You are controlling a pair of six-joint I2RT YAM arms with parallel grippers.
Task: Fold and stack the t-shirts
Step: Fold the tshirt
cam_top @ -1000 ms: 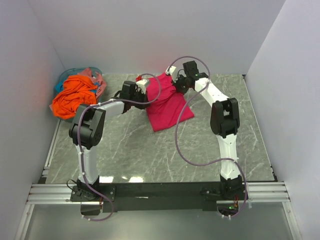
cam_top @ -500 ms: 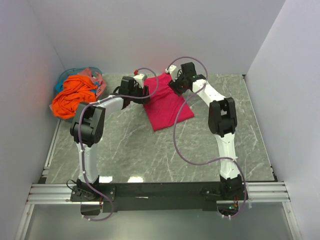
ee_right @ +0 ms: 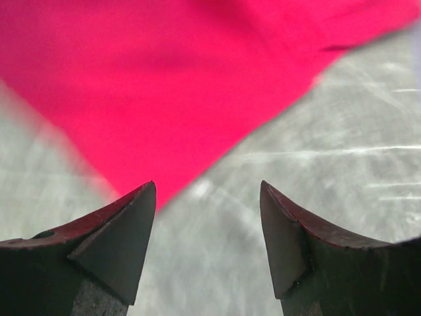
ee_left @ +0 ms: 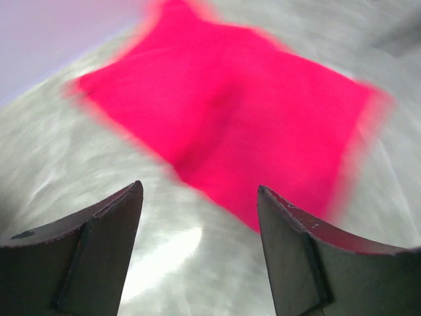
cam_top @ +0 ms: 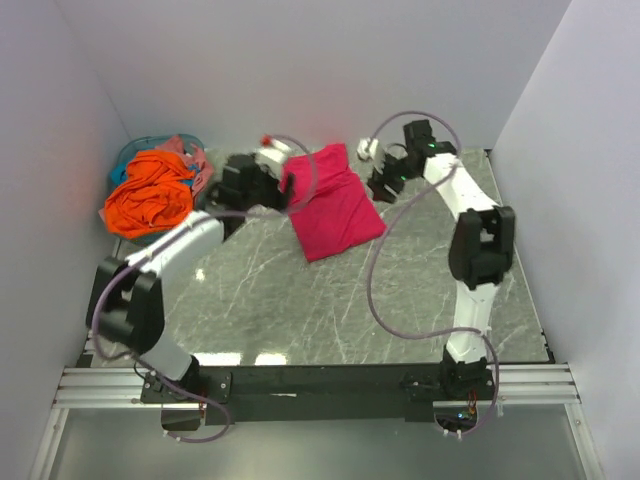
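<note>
Crimson-pink shirt (cam_top: pixel 335 205) lies folded flat at the far middle of the grey marbled table (cam_top: pixel 300 300), white walls (cam_top: pixel 300 70) around; left gripper (ee_left: pixel 200 191) and right gripper (ee_right: pixel 208 187) stand wide, holding nothing.

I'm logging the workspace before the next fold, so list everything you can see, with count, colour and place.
folded cloth t-shirt: one, crimson-pink, flat on the table, far middle
crumpled cloth t-shirt: one, bright orange, heaped on the basket, far left
half-hidden cloth t-shirt: one, salmon-pink, behind the orange one
round plastic basket: one, teal, far left corner
marble-patterned table: one, grey, under everything
left claw: one, black, open and empty, left of the crimson shirt
right claw: one, black, open and empty, right of it
</note>
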